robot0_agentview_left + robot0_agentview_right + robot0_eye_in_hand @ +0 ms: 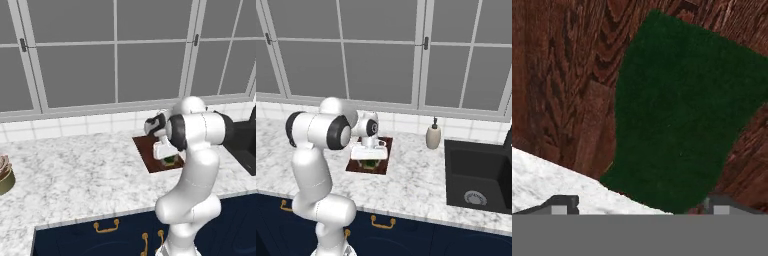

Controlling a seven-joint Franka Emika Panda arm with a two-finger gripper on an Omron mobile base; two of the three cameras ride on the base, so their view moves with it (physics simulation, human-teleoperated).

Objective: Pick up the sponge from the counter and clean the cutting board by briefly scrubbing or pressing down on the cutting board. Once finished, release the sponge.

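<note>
The dark green sponge (pixel 682 110) lies flat on the reddish-brown cutting board (pixel 562 75), near the board's edge where the white marbled counter (pixel 542 180) begins. My gripper (pixel 642 207) hangs right above it, open, its two fingertips (pixel 562 204) spread wide; the left tip stands clear of the sponge and the right tip is at its corner. From the base, the gripper (pixel 169 156) points down over the sponge (pixel 170 160) on the cutting board (pixel 149 151). On the other side the gripper (pixel 370 158), sponge (pixel 371 163) and cutting board (pixel 382 168) show likewise.
A black sink (pixel 478 175) is set in the counter (pixel 416 185) to the right, with a soap dispenser (pixel 433 136) to the left of it. A bowl (pixel 5 176) sits at the far left. The tiled wall and windows rise behind; navy cabinets with gold handles (pixel 106 227) are below.
</note>
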